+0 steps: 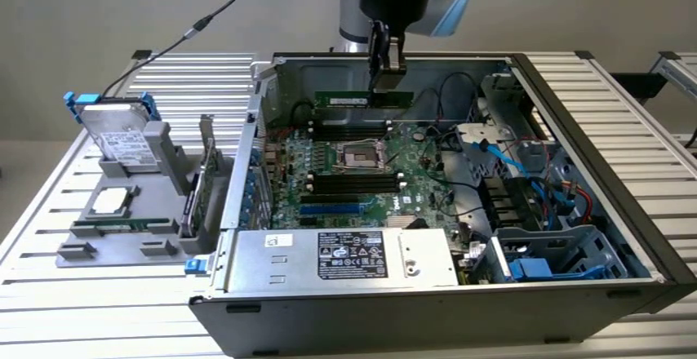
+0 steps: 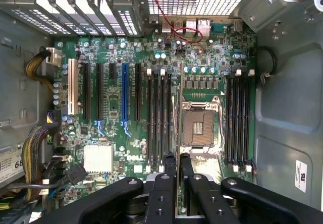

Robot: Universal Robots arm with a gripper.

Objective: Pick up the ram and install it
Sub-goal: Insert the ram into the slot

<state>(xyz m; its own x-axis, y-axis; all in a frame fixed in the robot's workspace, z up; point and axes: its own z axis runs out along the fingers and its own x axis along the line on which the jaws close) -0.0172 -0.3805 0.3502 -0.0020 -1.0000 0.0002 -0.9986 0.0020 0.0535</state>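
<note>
In the exterior view the gripper [image 1: 389, 81] is clamped on the top edge of the ram [image 1: 348, 99], which hangs level in the air beyond the CPU socket [image 1: 360, 157], over the motherboard [image 1: 376, 188] inside the open case [image 1: 610, 179]. The pick-up looks done; seating is left. In the wrist view the gripper [image 2: 177, 159] pinches the ram [image 2: 178, 113], seen edge-on as a thin line just beside the CPU socket [image 2: 197, 125], between it and a bank of memory slots [image 2: 159, 118]. It appears roughly parallel to the slots, not pressed into one.
</note>
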